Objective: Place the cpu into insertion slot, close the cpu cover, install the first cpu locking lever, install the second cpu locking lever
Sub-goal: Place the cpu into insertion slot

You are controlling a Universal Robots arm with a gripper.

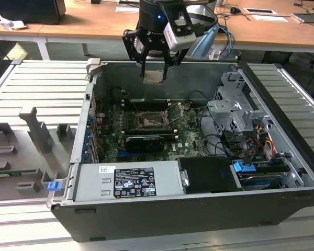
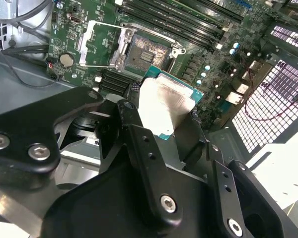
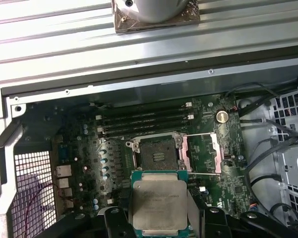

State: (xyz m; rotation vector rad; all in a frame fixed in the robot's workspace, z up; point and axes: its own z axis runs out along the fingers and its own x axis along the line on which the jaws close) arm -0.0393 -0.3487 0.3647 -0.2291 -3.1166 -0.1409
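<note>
My gripper (image 1: 155, 69) hangs above the open computer case, shut on the cpu (image 1: 155, 77), a flat square chip with a pale metal face. The cpu (image 3: 159, 202) lies between the black fingers (image 3: 109, 220), and also shows as the cpu (image 2: 164, 105) in the second wrist view. Below it on the green motherboard lies the insertion slot (image 3: 156, 154), a dark square socket, bare and uncovered. The cpu cover (image 3: 201, 153) is swung open beside the slot. The slot (image 1: 148, 121) lies well below the held chip; slot (image 2: 148, 52) and open cover (image 2: 97, 45) appear side by side.
Long black memory slots (image 3: 144, 121) run beside the socket. A long black card (image 1: 144, 141), a grey power supply (image 1: 128, 180), a drive cage (image 1: 235, 112) and loose cables (image 1: 251, 138) crowd the case. A grey parts fixture (image 1: 31, 136) lies outside at the exterior view's left.
</note>
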